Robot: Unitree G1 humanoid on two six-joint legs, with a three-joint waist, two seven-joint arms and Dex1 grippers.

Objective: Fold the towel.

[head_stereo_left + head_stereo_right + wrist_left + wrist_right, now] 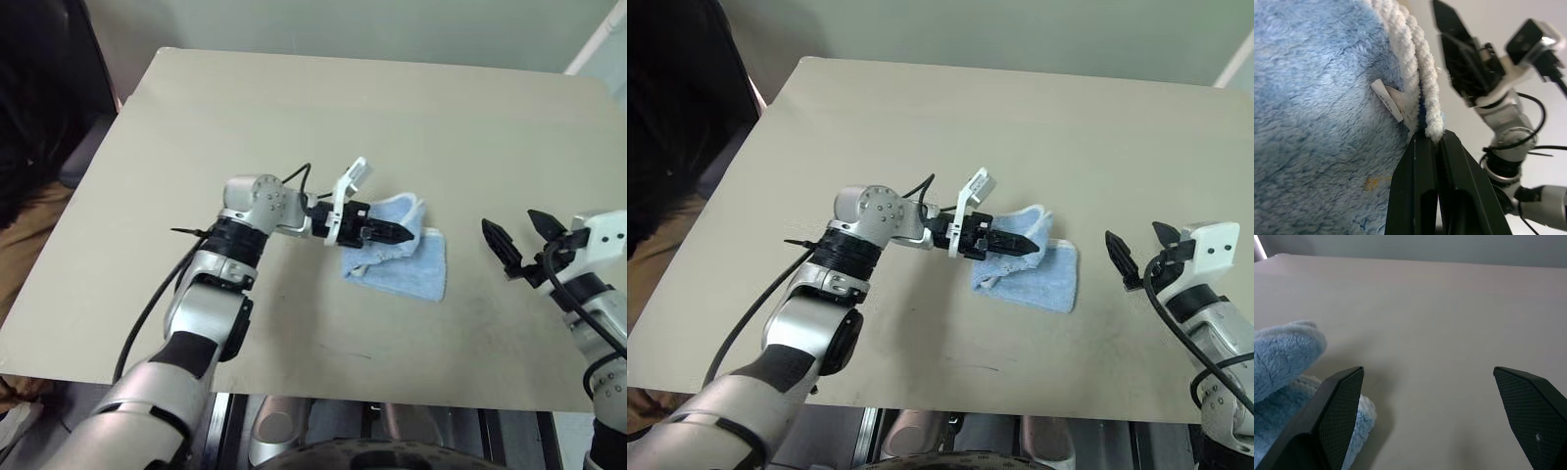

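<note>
The light blue towel (404,262) lies bunched in the middle of the beige table (294,127), part of it lifted and doubled over the rest. My left gripper (400,233) is shut on the towel's white stitched edge (1426,105), right beside the small white loop tag (1387,99), and holds that edge above the lower layer. To the towel's right my right gripper (517,240) hangs open over bare table, nothing between its fingers (1334,404); the towel (1283,352) shows off to one side of them.
The table's near edge (294,390) runs well below the towel. A person in dark top and tan trousers (29,147) stands at the table's left side. Bare tabletop lies behind and to both sides of the towel.
</note>
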